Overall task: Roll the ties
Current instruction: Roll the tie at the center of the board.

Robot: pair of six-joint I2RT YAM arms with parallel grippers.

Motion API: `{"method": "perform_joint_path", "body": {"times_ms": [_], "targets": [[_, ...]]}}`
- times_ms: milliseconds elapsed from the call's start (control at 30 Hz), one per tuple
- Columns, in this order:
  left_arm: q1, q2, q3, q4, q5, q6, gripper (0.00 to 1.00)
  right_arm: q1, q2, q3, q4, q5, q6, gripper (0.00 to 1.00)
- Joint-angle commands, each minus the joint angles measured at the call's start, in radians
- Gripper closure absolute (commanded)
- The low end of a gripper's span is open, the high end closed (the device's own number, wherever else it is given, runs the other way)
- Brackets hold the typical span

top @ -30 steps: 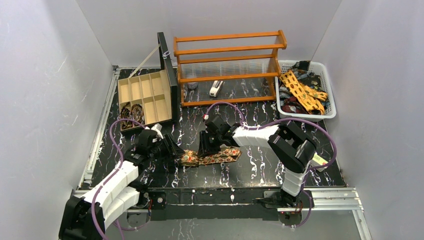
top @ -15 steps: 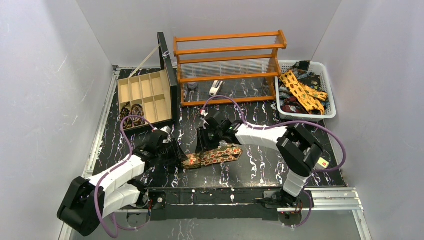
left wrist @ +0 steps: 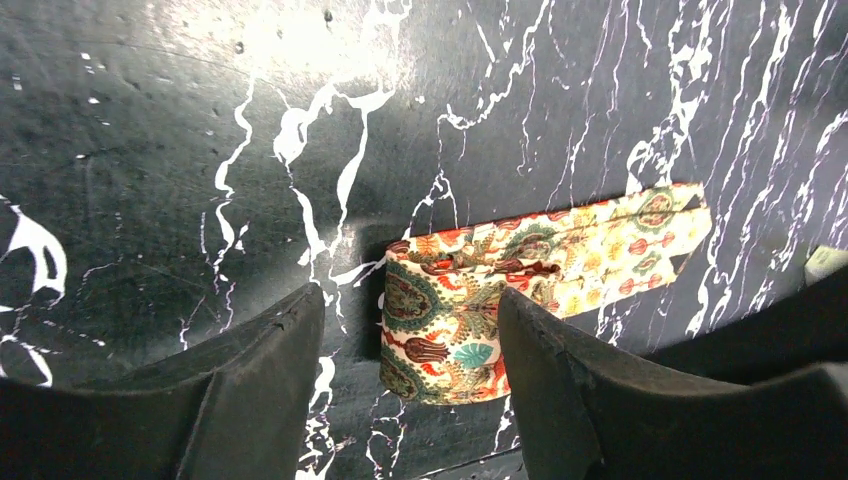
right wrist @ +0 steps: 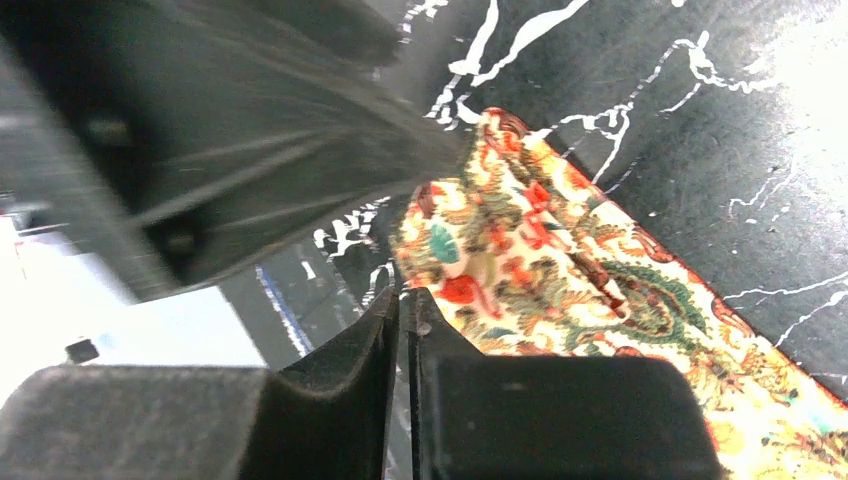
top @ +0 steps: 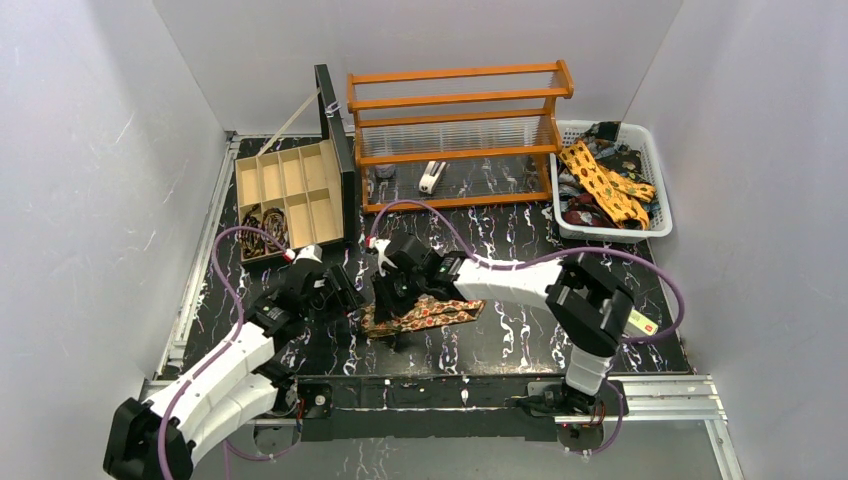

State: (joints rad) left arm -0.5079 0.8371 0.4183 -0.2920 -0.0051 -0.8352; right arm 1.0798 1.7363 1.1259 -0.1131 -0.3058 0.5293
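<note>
Since the frame 1 second prior, the right claw (top: 388, 305) had travelled leftward along the tie (top: 432, 314), and the visible strip had stayed about the same length, its left end already doubled over; the left arm had changed posture while the left claw (top: 345, 298) remained beside that same end. At inspection the tie lay on the black marbled table (top: 520, 335), near the front centre, between the 2 claws, with only 1 loose fold formed and no coil yet. Risks noted: the fold appeared slack and somewhat skewed to the strip, so further turns would likely produce a crooked, telescoping roll; the fabric looked slippery and springy, so any lift of the right claw could let the fold flop open; and the 2 claws stood very close together, so an inward move by either could cause contact between them. Left claw, wrist view (left wrist: 410, 305): fingers wide apart, straddling the folded end without gripping it, the right-hand finger (left wrist: 560, 370) just beside or touching the fabric edge. Right claw, wrist view (right wrist: 403, 300): fingers pressed together, tips at the edge of the folded end; whether a layer of cloth was nipped between them could not be confirmed.
</note>
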Motion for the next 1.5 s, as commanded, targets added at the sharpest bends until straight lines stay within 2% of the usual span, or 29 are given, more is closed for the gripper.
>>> {"method": "perform_joint_path", "body": {"times_ms": [0, 233, 400, 433, 533, 700, 800, 900, 1067, 1467], "targets": [[-0.003, -0.061, 0.027, -0.121, -0.097, -0.046, 0.38, -0.004, 0.083, 0.018, -0.037, 0.024, -0.068, 0.84], [-0.003, -0.108, 0.036, -0.187, -0.149, -0.069, 0.38, -0.002, 0.128, 0.027, -0.07, 0.078, -0.154, 0.84], [-0.003, -0.119, 0.057, -0.224, -0.174, -0.068, 0.38, -0.003, 0.052, 0.093, -0.105, 0.016, -0.248, 0.72], [-0.003, -0.122, 0.061, -0.232, -0.18, -0.068, 0.38, -0.002, 0.03, 0.102, -0.113, 0.007, -0.267, 0.67], [-0.003, -0.13, 0.068, -0.251, -0.2, -0.071, 0.38, -0.004, -0.045, 0.096, -0.105, -0.012, -0.349, 0.36], [-0.003, -0.147, 0.077, -0.277, -0.235, -0.085, 0.37, -0.004, -0.108, -0.025, 0.021, 0.059, -0.583, 0.02], [-0.003, -0.154, 0.08, -0.282, -0.239, -0.086, 0.37, -0.004, -0.099, -0.099, 0.102, 0.05, -0.76, 0.01], [-0.003, -0.156, 0.08, -0.282, -0.234, -0.085, 0.37, -0.004, -0.06, -0.089, 0.133, 0.05, -0.863, 0.01], [-0.003, -0.153, 0.076, -0.271, -0.222, -0.077, 0.37, -0.004, 0.011, 0.002, 0.05, -0.012, -0.92, 0.01], [-0.003, -0.141, 0.076, -0.262, -0.214, -0.067, 0.37, -0.004, 0.128, -0.003, 0.146, -0.051, -0.998, 0.01]]}}
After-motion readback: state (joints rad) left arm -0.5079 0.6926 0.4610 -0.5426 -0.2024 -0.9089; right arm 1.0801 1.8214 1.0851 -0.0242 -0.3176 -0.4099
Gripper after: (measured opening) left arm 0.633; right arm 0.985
